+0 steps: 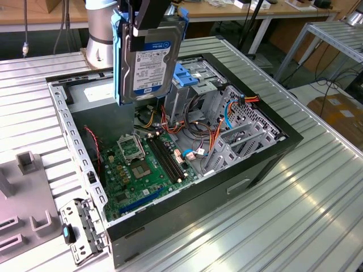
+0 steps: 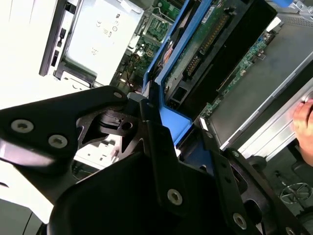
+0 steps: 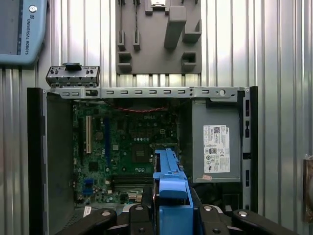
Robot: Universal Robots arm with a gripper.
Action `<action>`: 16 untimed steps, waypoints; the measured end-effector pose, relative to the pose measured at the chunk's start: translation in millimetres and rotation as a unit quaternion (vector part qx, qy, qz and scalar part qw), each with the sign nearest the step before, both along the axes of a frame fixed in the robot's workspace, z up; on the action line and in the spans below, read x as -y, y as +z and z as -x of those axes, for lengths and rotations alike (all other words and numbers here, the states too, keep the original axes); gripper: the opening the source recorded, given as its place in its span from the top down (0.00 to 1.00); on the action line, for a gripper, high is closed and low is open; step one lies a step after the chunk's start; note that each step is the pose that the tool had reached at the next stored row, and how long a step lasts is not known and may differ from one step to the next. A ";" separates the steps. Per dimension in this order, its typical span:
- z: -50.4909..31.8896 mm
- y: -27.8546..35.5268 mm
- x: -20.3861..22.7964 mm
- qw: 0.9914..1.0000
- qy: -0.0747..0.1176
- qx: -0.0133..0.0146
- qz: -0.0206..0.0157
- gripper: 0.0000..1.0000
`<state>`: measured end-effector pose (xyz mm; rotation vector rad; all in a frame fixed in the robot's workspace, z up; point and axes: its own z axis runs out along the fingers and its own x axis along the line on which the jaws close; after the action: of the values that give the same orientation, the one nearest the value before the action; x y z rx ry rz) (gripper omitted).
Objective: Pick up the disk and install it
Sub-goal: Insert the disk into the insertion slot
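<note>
The hand (image 1: 146,25) is pinched on the upper end of the disk (image 1: 148,59), apparently on its flat faces. The disk hangs upright above the open computer case (image 1: 266,164) at mid-desk (image 1: 317,215), near the drive cage (image 1: 195,93). The case contains a motherboard (image 1: 142,164), cables (image 1: 204,136) and a power supply (image 3: 215,147).

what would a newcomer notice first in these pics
The disk stands out most: in the exterior view it hangs upright in the gripper, above the open computer case. Below it, the green motherboard lies bare on the case floor, with coloured cables tangled toward the exterior view's right.
</note>
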<state>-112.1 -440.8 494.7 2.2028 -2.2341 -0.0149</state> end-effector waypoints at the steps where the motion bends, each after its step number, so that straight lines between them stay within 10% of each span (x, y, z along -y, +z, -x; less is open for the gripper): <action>1: -0.3 -0.1 0.5 1.000 0.000 0.000 0.000 0.63; 16: -5.3 -1.0 7.3 1.000 0.000 0.000 0.000 0.63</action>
<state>-106.8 -448.0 493.7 2.2027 -2.2339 -0.0144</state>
